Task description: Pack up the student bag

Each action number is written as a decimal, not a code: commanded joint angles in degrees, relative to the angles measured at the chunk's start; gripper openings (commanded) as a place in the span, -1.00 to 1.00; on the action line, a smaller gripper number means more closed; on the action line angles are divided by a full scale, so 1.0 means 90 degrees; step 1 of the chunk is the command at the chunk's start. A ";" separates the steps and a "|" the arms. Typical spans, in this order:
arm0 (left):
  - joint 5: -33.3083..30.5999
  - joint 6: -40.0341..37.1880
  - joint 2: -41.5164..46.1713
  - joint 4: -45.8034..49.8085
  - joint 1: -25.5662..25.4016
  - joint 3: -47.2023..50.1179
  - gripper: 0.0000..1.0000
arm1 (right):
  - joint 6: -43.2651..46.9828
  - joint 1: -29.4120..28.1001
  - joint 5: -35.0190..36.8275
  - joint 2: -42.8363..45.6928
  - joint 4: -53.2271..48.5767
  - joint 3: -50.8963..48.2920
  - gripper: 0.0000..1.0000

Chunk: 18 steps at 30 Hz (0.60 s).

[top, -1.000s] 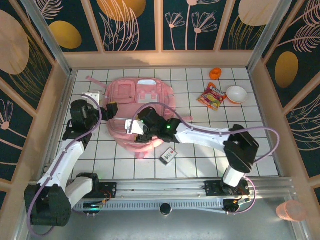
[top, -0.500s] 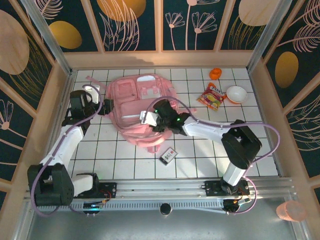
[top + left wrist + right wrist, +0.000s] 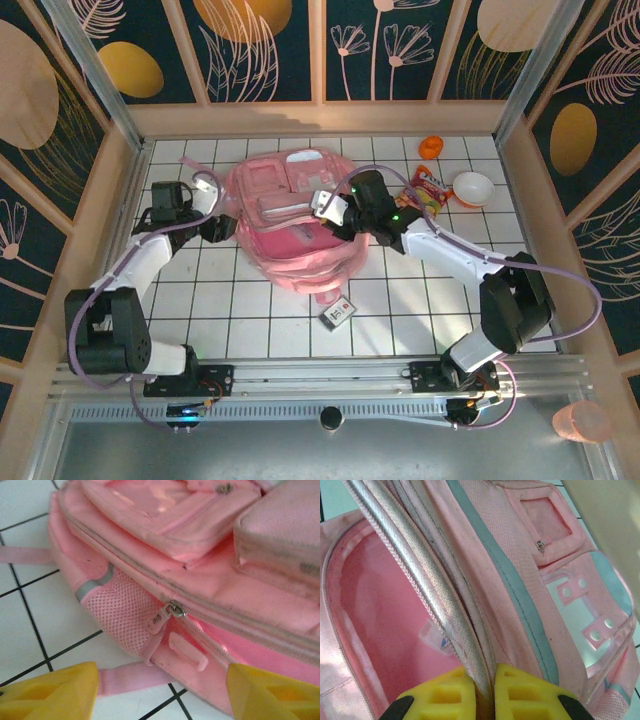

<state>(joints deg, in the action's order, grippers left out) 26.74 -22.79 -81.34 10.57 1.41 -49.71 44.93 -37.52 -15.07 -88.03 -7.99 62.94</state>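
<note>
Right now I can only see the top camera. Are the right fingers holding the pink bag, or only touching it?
Observer: Holding it. In the right wrist view the yellow right fingers are pinched shut on the rim of the bag's opening.
Operator: Is anything inside?
Observer: That view shows pink lining and a small pale label; the rest is hidden.
Operator: What about the left fingers?
Observer: In the left wrist view the left fingers stand apart, gripping nothing. A pink strap lies on the tiles between them, with a zip pull just beyond.
</note>
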 commanded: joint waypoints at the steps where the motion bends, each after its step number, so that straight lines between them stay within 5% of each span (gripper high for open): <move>1: 0.0482 -0.1876 -0.0607 0.1025 0.0029 -0.0622 0.33 | 0.0387 0.0191 -0.0578 0.0370 -0.0171 -0.0033 -0.85; 5: 0.1017 -0.3393 -0.1307 0.2133 0.0029 -0.1469 0.29 | 0.0471 0.0369 -0.1118 0.0374 -0.0047 -0.0110 -0.86; 18: 0.1010 -0.5065 -0.2691 0.3062 -0.0121 -0.2815 0.28 | 0.0353 0.0604 -0.1684 0.0171 -0.0187 0.0053 -0.85</move>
<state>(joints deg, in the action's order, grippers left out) 32.99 -62.41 -103.50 32.75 1.08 -73.14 49.17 -32.56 -26.17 -87.05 -9.93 62.50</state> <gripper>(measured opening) 0.642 0.100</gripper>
